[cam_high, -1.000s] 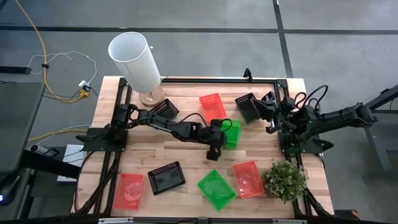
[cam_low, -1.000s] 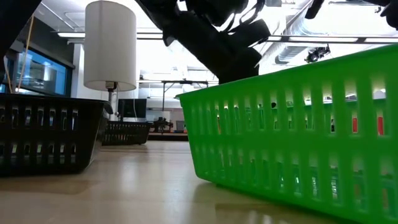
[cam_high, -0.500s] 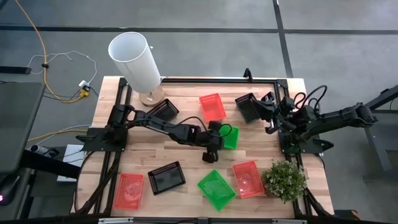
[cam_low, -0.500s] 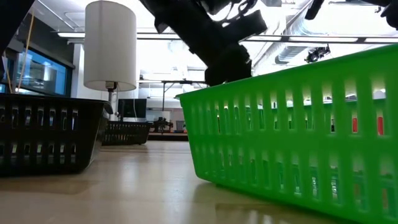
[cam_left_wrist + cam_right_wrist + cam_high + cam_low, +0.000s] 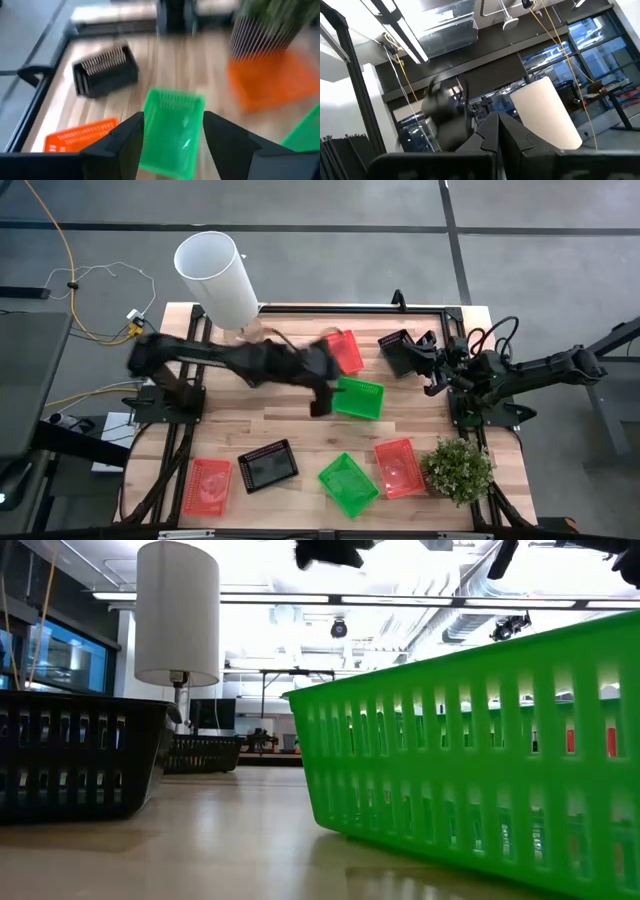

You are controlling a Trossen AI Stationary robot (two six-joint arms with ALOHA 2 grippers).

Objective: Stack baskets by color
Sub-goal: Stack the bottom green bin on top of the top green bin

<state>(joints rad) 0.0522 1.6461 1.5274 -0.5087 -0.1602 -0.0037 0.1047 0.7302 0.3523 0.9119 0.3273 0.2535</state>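
My left gripper (image 5: 172, 120) is open and raised above the table's middle (image 5: 320, 400). A green basket (image 5: 172, 130) lies flat on the table below and beyond its fingers (image 5: 358, 397), just let go. Other baskets rest on their bottoms: red (image 5: 342, 352) and black (image 5: 400, 352) at the far side, red (image 5: 208, 485), black (image 5: 268, 465), green (image 5: 348, 483) and red (image 5: 399, 467) along the near side. My right gripper (image 5: 500, 130) is shut, points upward and holds nothing, by the far black basket (image 5: 433, 368).
A tall white cylinder (image 5: 215, 275) stands at the far left corner. A potted plant (image 5: 458, 468) stands at the near right. The low view looks past the near green basket (image 5: 480, 770) and a black basket (image 5: 80, 755). Bare wood lies between the two rows.
My left gripper has let go of the middle green basket, risen well above the table and drawn back toward the left edge. The basket stays flat on the table where the gripper left it. My right arm has kept still.
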